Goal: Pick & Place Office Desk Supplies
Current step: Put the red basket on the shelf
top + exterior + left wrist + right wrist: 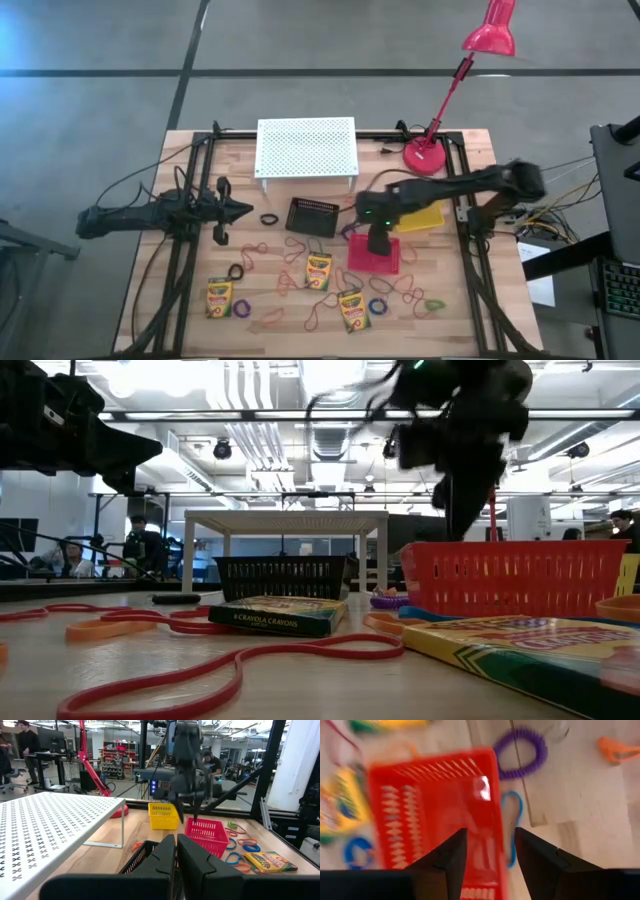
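The left gripper (240,210) is held level, well above the wooden tabletop (450,330), fingers pressed together, empty, pointing toward the black mesh basket (311,216). The right gripper (378,250) points straight down above the red mesh basket (375,256), fingers parted, gripping nothing; crayon boxes and rubber-band loops lie nearby.

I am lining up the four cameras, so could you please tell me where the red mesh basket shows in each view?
High view: red mesh basket right of centre, under the right claw.
Low view: right of middle, behind a crayon box.
Left wrist view: centre-right, beside the yellow basket.
Right wrist view: fills the left and middle.
Shared landmark: the right claw hangs over the basket.
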